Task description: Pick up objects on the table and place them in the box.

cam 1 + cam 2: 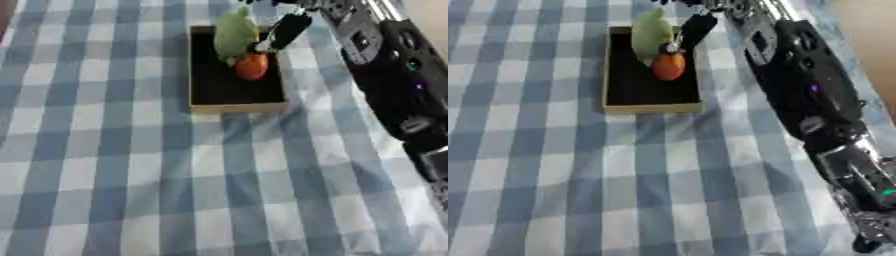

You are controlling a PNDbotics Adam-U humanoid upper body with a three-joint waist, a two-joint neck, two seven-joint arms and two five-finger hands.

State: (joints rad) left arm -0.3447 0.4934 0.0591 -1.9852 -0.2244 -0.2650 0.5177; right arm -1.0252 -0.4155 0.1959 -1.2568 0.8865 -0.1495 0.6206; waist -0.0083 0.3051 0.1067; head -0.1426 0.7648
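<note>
Box [236,106] holds orange fruit and green thing; right hand [289,27] touching.

Blue-and-white checked tablecloth [105,165], tan floor [868,45] beyond

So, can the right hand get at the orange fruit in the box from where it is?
Probably yes. The right hand already hangs over the box, its fingers right beside the orange fruit. The green thing leans against the fruit on the far side, but the hand's side looks free.
</note>
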